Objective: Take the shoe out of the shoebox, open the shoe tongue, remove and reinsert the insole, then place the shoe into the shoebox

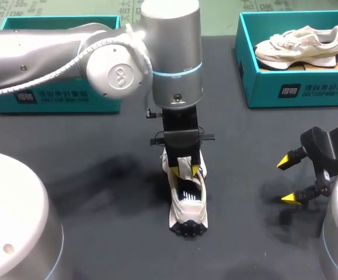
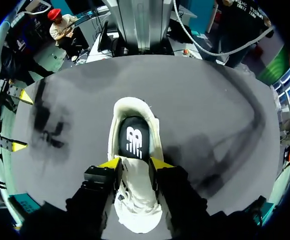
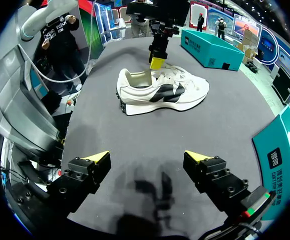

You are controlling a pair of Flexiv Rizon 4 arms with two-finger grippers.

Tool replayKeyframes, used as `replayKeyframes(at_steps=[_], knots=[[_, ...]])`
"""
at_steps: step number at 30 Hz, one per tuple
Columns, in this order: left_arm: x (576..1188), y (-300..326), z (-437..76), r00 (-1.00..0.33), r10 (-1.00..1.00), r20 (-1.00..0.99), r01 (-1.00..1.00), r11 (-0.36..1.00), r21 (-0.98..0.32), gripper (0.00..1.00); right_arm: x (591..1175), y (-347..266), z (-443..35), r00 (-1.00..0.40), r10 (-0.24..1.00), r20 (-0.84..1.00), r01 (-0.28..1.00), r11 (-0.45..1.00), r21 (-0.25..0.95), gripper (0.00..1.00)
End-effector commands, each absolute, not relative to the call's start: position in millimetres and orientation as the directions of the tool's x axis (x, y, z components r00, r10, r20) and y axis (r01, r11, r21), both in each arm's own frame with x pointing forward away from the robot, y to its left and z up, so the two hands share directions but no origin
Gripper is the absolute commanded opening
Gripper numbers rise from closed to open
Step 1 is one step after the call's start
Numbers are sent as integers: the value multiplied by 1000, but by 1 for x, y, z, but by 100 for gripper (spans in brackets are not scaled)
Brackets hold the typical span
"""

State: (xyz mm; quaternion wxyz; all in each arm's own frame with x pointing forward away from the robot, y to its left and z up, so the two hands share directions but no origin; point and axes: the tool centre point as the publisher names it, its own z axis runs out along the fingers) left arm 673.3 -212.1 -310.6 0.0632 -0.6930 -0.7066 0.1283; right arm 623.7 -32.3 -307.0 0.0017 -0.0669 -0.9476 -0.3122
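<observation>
Cream-white with a black side mark, the shoe point(image 1: 187, 210) point(image 3: 160, 92) stands upright on its sole at the middle of the dark grey table point(image 1: 98, 192), out of either box. In the head view its heel points to 6 o'clock and its toe to 12 o'clock, under the left arm.

The left gripper point(image 1: 186, 169) point(image 2: 135, 163) comes straight down over the midfoot. Its two yellow-tipped fingers are closed from both sides on the pale tongue point(image 2: 134, 190), which stands up between them. Ahead of that gripper, in the left wrist view, the shoe's mouth lies uncovered and the black insole point(image 2: 133, 140) with its white mark sits inside at the heel.

The right gripper point(image 1: 288, 181) point(image 3: 147, 157) hangs over bare table at about 3 o'clock from the shoe, well apart from it. Its fingers are spread wide with nothing between them.

At 1 o'clock from the shoe, a teal shoebox point(image 1: 297, 87) rests at the table's far edge with a second shoe point(image 1: 300, 46) lying in it. Another teal box point(image 1: 52, 96) point(image 3: 207, 47) sits at 10 o'clock, partly hidden behind the left arm.
</observation>
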Motion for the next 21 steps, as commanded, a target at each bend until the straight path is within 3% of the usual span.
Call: replayKeyframes(at_steps=[1,6,7,8,9,13,14,21], knots=[[670,-196,-271,-80,994,-79,976,62,-211,35,622,-32,-307,-991,128,43,129,797,590,100],[669,-194,-247,-250,968,-29,944,237,-230,39,622,-32,-307,-991,128,43,129,797,590,100],[669,-194,-244,-292,956,-15,930,280,-240,45,622,-32,-307,-991,128,43,129,797,590,100],[668,-194,-241,-340,940,-9,912,327,-246,85,622,-32,-307,-991,128,43,129,797,590,100],[668,-193,-238,-384,923,-4,894,371,-250,100,622,-32,-307,-991,128,43,129,797,590,100],[664,-191,-224,-533,846,-19,824,514,-240,100,622,-32,-307,-991,128,43,129,797,590,100],[663,-189,-219,-534,845,-28,841,528,-114,100,622,-32,-307,-991,128,43,129,797,590,100],[663,-189,-219,-534,845,-28,841,528,-114,100,622,-32,-307,-991,128,43,129,797,590,100]])
